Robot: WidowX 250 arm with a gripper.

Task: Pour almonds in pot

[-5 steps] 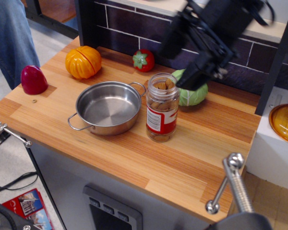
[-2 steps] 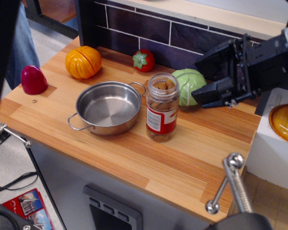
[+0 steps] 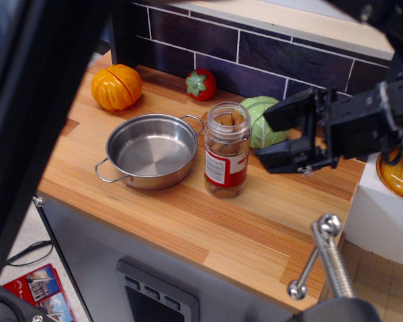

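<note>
A clear plastic jar with a red and white label stands upright and open-topped on the wooden counter, with brown almonds inside. The empty shiny steel pot with two wire loop handles sits just left of the jar. My black gripper is open, its two fingers pointing left, one above the other. It is right of the jar, a short gap away, at about the jar's height.
An orange pumpkin, a red strawberry and a green cabbage lie along the back by the dark brick wall. An orange glass lid sits off the counter's right end. A dark blurred bar covers the left.
My gripper has come down from above the cabbage, swung out right, then moved left toward the jar. A dark blurred bar now covers the left side, hiding the red object there.
</note>
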